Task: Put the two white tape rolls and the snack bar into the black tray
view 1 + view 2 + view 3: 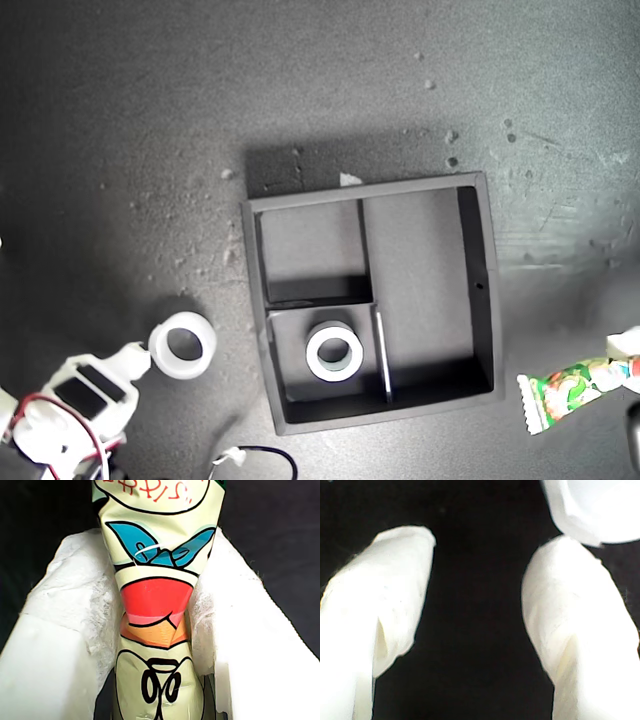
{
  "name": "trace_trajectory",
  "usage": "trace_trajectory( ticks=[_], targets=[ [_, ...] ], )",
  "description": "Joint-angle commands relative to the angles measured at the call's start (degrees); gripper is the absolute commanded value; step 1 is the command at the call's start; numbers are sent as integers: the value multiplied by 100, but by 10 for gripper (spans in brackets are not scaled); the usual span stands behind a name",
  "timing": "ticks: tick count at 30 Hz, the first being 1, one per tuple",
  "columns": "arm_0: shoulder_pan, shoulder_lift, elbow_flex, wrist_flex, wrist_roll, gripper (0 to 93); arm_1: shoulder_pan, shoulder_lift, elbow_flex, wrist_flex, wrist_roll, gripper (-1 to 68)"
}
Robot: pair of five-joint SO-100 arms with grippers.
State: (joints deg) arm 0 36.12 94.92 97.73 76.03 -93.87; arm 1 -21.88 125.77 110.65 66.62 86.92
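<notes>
The black tray sits mid-table in the exterior view. One white tape roll lies in its small compartment nearer the view's bottom. The other tape roll rests on the table off the tray's left in the exterior view, just past one fingertip of my second gripper, which is open with nothing between its fingers. At the exterior view's right edge, my first gripper is shut on the snack bar, whose crimped end points toward the tray.
The tray's other small compartment and its long compartment hold nothing. A black cable loop lies by the exterior view's bottom edge. Pale crumbs dot the dark table beyond the tray, and a small white scrap lies at its far rim.
</notes>
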Motion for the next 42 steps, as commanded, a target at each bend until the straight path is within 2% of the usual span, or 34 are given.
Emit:
trace_trajectory(
  ticks=[1, 7, 16, 21, 27, 30, 34, 38, 42],
  targets=[
    [-132, -114, -396, -44, 220, 141, 193, 70, -712, -193, -2145, -6],
    [-281, -448, -536, -378, 527, 147, 202, -554, -1846, 53, -3885, -6],
    [-501, -1116, -835, -466, 694, 155, 158, -3753, -5361, 1890, -4746, -5],
    [-563, -1512, -861, -501, 571, 143, 334, -4131, -5660, 1767, -4887, -5],
    [-642, -2074, -826, -817, 316, 29, 782, -4166, -5142, 905, -5317, -5],
    [-677, -1854, -668, -809, 237, 0, 1020, -4482, -5159, 765, -5643, -5],
    [-747, -870, -589, -97, 299, 0, 1222, -5027, -5309, 642, -5941, -5],
    [-1046, 220, -976, 870, 800, 0, 1327, -5379, -5265, 378, -5985, -4],
    [-1644, 738, -1714, 1046, 1960, 0, 1274, -5669, -5449, 360, -6056, -3]
  ],
)
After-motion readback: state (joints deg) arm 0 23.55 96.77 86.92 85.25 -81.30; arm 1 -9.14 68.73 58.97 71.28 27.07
